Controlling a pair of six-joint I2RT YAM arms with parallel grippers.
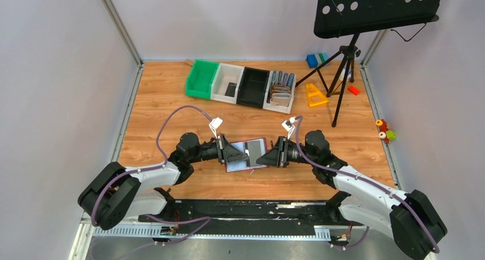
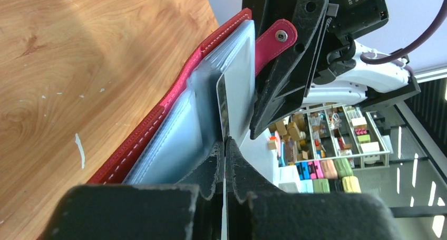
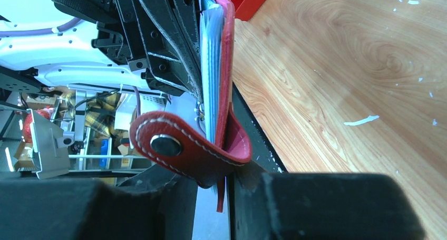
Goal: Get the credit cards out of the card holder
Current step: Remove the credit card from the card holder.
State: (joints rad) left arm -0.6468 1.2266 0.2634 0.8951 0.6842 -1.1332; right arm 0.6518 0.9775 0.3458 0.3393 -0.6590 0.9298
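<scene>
Position of the card holder (image 1: 247,154): it is held opened out above the middle of the table (image 1: 171,100), directly between the two arms, red cover toward the wood and clear pockets (image 2: 174,140) facing up.

The left gripper (image 2: 225,145) is pressed together on the near edge of a pale grey card (image 2: 222,108). I see that card edge-on, running straight out from the fingertips into the pocket stack. Its long axis runs across the line that joins the two grippers.

The right gripper (image 3: 219,190) straddles the opposite end of the holder, beside the snap tab (image 3: 174,145), with the cover's edge hanging between its jaws. A sliver of light shows beside the leather, so I cannot tell whether it is clamping or merely standing around the cover.

Finding: the left arm is the one on the card, and the rest of the card lies ahead of its fingers, toward the right gripper. In my judgement the card comes free only by drawing straight back along the line between the grippers, toward the left base, in the plane of the pockets.

Risk noted: if the right side is not gripping firmly, the whole holder may slide along with the card. Any other cards are hidden in the pockets from here.
</scene>
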